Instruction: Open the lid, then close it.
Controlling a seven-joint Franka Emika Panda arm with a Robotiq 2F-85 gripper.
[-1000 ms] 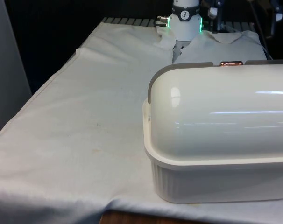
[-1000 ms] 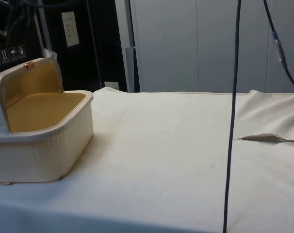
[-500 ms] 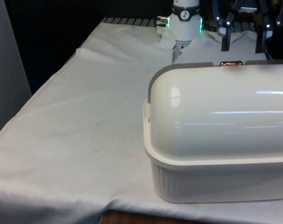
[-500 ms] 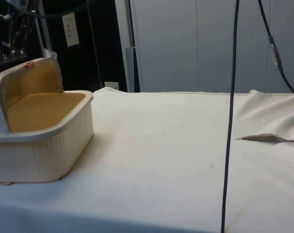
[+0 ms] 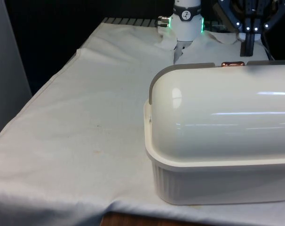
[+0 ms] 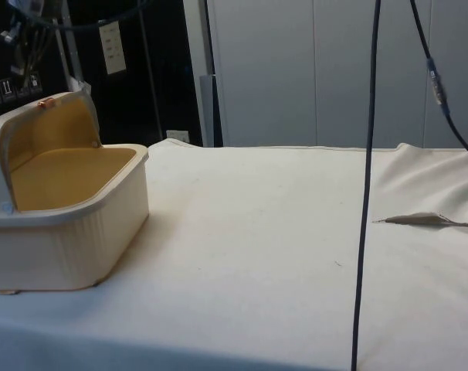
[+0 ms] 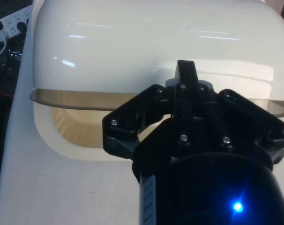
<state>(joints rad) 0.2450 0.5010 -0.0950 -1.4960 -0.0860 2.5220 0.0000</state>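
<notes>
The bread box sits at the near end of the table, toward the front view's right, with its rounded back turned to that camera. Its lid is rolled back up over the top — from the side view you can see straight into the tan inside of the box, so it's open right now. There's a small copper handle on the lid's edge, sitting up at the very top of the dome.

Just behind the box, above that handle, is the gripper, pointing down. In the wrist view its fingers look pressed together into one black tip, right over the lid's edge and the handle — not clamped on anything as far as I can tell.

The white cloth stretches past the box to the far end, with a fold of it rumpled up off to the side.
</notes>
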